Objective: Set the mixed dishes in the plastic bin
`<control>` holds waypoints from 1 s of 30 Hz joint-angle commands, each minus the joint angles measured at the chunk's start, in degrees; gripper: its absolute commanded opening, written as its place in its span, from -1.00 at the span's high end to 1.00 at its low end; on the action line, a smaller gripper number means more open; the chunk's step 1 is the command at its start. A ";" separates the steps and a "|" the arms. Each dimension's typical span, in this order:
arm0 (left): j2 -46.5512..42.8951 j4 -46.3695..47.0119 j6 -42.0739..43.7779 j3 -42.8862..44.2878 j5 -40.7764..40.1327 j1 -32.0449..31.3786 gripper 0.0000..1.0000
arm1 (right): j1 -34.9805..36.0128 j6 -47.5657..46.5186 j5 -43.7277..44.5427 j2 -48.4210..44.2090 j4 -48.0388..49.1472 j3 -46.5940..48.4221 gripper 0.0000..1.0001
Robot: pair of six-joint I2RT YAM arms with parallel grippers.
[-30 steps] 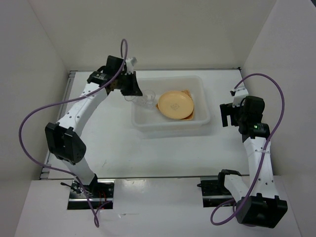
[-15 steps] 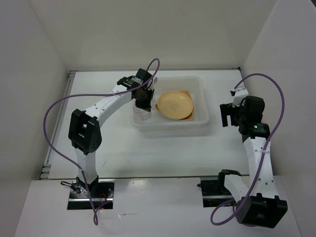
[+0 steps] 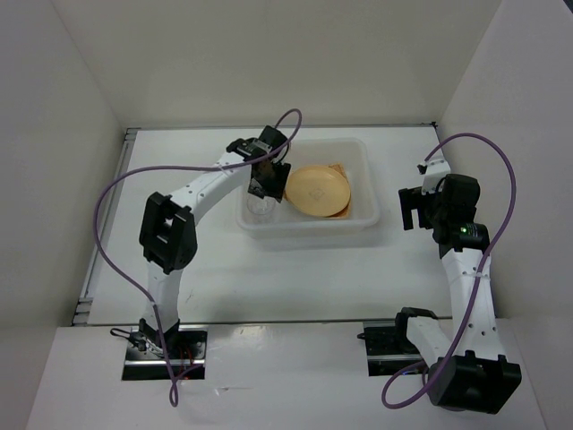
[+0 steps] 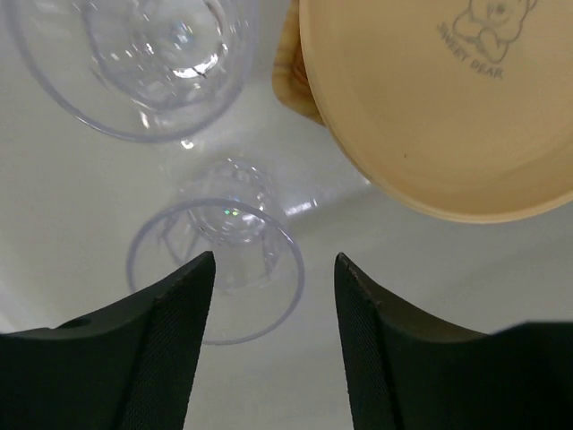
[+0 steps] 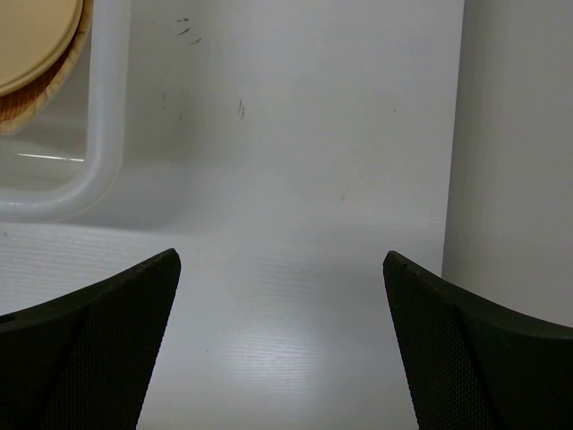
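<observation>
Over the plastic bin (image 3: 309,235), frame centre | I'm finishing the glass cup (image 4: 215,269) drop-off, left gripper (image 4: 275,258) hanging spread above it | right gripper (image 5: 279,260) spread too | next: lifting straight out

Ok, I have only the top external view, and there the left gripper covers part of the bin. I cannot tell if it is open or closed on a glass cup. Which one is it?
Observer: It is open. In the left wrist view the left gripper has its fingers spread, and one glass cup stands upright on the floor of the bin below the gap between them.
Operator: And where is the other cup? I cannot find it under the arm.
Observer: The second cup is also in the bin. It stands upright just beyond the first one, on the side away from the fingers.
</observation>
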 commanded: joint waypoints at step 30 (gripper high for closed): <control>-104.43 22.96 3.97 -60.91 -33.77 5.42 -1.00 | 1.17 1.39 3.95 0.02 4.30 -1.11 -0.97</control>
